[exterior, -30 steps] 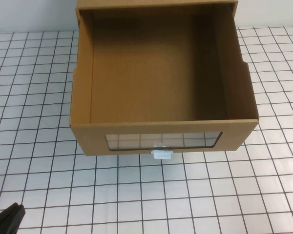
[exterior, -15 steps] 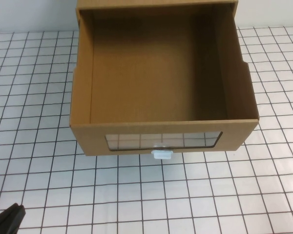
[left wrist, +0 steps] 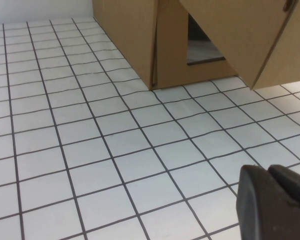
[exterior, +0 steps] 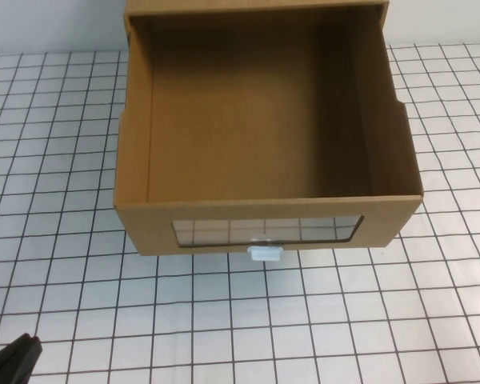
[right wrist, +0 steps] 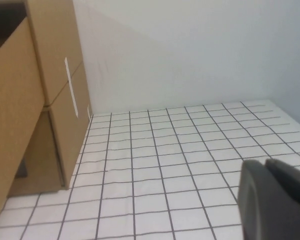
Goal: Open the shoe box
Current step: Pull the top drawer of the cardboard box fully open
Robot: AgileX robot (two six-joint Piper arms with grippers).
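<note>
Nothing has shifted since a moment ago: the box and the one arm in the high view sit just as they did.

Nearest the robot, the left gripper (exterior: 14, 358) rests low at the near left corner of the gridded white table (exterior: 320, 320), well apart from the box. From its own wrist camera the left gripper (left wrist: 268, 174) has its dark fingers pressed together with only a thin seam between them, holding nothing. The right gripper (right wrist: 265, 167) is out of the high view. Its wrist camera shows it over the table off to the box's right side, jaws closed and empty as well.

Farther back, in the middle of the table and reaching to the back wall, stands the brown cardboard shoe box (exterior: 264, 112). Its top is open and the bare cardboard floor inside is plain to see. The front panel (exterior: 144, 228) facing the robot has a clear window (exterior: 264, 230), with a small white tab (exterior: 266, 254) at its lower edge. In the left wrist view that panel stands at a slant.
</note>
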